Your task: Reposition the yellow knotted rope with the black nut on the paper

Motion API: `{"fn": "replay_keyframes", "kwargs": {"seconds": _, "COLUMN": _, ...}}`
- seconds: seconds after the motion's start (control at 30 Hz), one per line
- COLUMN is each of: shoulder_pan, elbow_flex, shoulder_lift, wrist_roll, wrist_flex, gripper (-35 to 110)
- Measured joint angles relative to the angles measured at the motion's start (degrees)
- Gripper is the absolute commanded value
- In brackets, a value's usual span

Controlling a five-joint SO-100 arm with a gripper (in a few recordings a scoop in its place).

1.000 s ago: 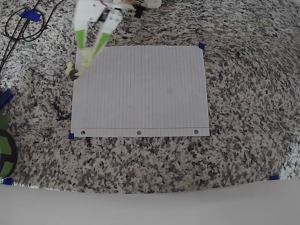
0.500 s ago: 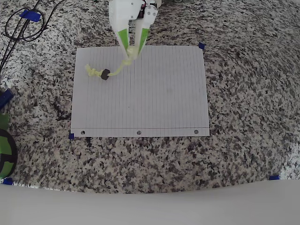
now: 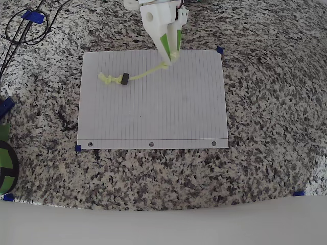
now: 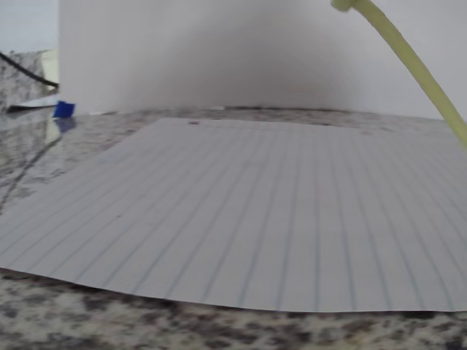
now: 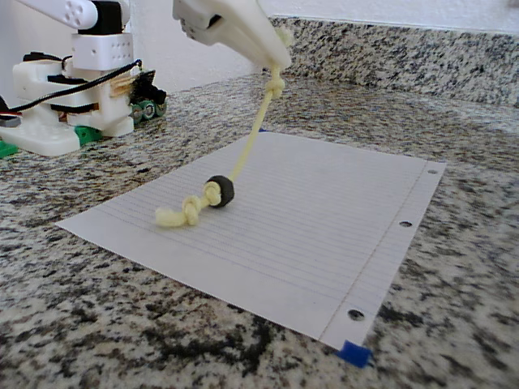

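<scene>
The white lined paper [image 3: 153, 107] [image 5: 300, 227] [image 4: 241, 219] lies on the granite counter. The pale yellow knotted rope [image 3: 145, 74] [image 5: 247, 150] hangs slanted from my gripper [image 3: 171, 55] [image 5: 278, 61], which is shut on its upper knotted end above the sheet's far edge. The rope's lower end knot [image 3: 104, 78] [image 5: 178, 215] rests on the paper. The black nut [image 3: 124, 78] [image 5: 220, 191] sits on the cord beside that knot, touching the sheet. In the wrist view a stretch of the rope [image 4: 416, 65] crosses the top right corner.
Blue tape bits [image 3: 219, 50] [image 5: 354, 353] mark the sheet's corners. Black cables [image 3: 23, 28] loop at the counter's top left. The arm's white base [image 5: 69, 89] stands at the back left. A green-and-black object [image 3: 6, 163] sits at the left edge.
My gripper has carried the rope's upper end rightwards along the paper's far edge. The nut and lower knot have dragged from the sheet's left edge onto the paper.
</scene>
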Motion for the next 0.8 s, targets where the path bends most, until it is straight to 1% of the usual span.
{"fn": "replay_keyframes", "kwargs": {"seconds": 0.27, "shoulder_pan": -3.78, "elbow_flex": 4.48, "shoulder_lift": -0.70, "wrist_roll": 9.32, "wrist_flex": -2.46, "gripper": 0}}
{"fn": "replay_keyframes", "kwargs": {"seconds": 0.37, "shoulder_pan": -5.19, "elbow_flex": 5.80, "shoulder_lift": -1.05, "wrist_roll": 11.34, "wrist_flex": -4.04, "gripper": 0}}
{"fn": "replay_keyframes", "kwargs": {"seconds": 0.63, "shoulder_pan": -8.44, "elbow_flex": 6.77, "shoulder_lift": -1.14, "wrist_roll": 12.04, "wrist_flex": -7.29, "gripper": 0}}
{"fn": "replay_keyframes", "kwargs": {"seconds": 0.67, "shoulder_pan": -8.44, "elbow_flex": 6.77, "shoulder_lift": -1.14, "wrist_roll": 12.04, "wrist_flex": -7.65, "gripper": 2}}
{"fn": "replay_keyframes", "kwargs": {"seconds": 0.77, "shoulder_pan": -8.53, "elbow_flex": 7.29, "shoulder_lift": -1.14, "wrist_roll": 11.69, "wrist_flex": -8.96, "gripper": 41}}
{"fn": "replay_keyframes", "kwargs": {"seconds": 0.8, "shoulder_pan": -8.53, "elbow_flex": 7.29, "shoulder_lift": -1.14, "wrist_roll": 11.60, "wrist_flex": -9.14, "gripper": 46}}
